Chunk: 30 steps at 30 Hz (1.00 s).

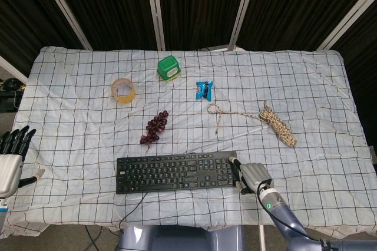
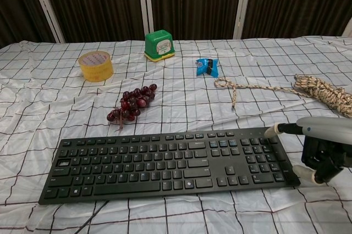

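A black keyboard [image 1: 177,172] [image 2: 170,160] lies near the table's front edge. My right hand [image 1: 254,176] [image 2: 324,146] sits against its right end. One finger reaches along the keyboard's far right corner and the thumb lies by the near right corner; the keyboard rests flat on the cloth. My left hand [image 1: 12,157] hangs off the table's left edge in the head view, fingers straight and apart, holding nothing. The chest view does not show it.
On the checked white cloth [image 1: 70,115] lie a bunch of dark grapes [image 1: 155,127] [image 2: 131,103], a yellow tape roll [image 1: 123,89] [image 2: 95,65], a green box [image 1: 168,67] [image 2: 159,44], a blue packet [image 1: 204,90] [image 2: 207,66] and a coiled rope [image 1: 277,122] [image 2: 322,91].
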Motion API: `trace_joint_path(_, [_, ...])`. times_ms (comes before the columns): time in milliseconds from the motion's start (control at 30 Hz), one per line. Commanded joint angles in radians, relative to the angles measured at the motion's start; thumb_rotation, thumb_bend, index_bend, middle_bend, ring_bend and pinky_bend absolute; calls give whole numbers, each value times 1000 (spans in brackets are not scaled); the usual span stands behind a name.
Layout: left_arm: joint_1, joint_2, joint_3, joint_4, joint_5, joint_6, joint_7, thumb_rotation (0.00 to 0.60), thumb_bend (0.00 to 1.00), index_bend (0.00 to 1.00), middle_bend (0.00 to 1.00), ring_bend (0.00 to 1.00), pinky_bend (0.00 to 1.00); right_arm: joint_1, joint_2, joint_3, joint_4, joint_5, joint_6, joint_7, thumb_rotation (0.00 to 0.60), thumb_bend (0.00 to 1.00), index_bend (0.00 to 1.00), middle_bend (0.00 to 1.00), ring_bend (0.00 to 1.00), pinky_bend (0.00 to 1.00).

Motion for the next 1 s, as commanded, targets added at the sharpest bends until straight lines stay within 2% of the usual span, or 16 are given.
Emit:
trace_joint_path(33, [0, 0, 1, -1, -1, -1, 0, 600, 111, 0, 0, 0, 0, 4, -9, -8, 2, 15, 0, 7, 600, 500, 63, 907, 878, 825])
trace_joint_path(500, [0, -1, 1, 2, 2, 1, -4, 600, 110, 0, 0, 0, 0, 20, -35, -36, 14, 46, 19, 14, 600, 502, 63, 906, 879, 825])
trace_joint_path(767, [0, -1, 0, 3, 4, 4, -6, 600, 110, 0, 0, 0, 0, 26, -28, -28, 3, 25, 41, 25, 600, 501, 63, 905, 870, 825])
trace_joint_path(833, [0, -1, 0, 3, 3, 5, -8, 600, 111, 0, 0, 0, 0, 23, -17, -18, -7, -5, 57, 36, 600, 485, 61, 881, 831, 805])
trace_joint_path(933, [1, -1, 0, 4, 3, 5, -9, 600, 110, 0, 0, 0, 0, 12, 6, 3, -28, -69, 92, 64, 600, 455, 58, 771, 718, 721])
trace_joint_path(1000, [1, -1, 0, 4, 4, 6, -10, 600, 110, 0, 0, 0, 0, 0, 26, 11, -44, -117, 118, 82, 600, 424, 60, 633, 591, 648])
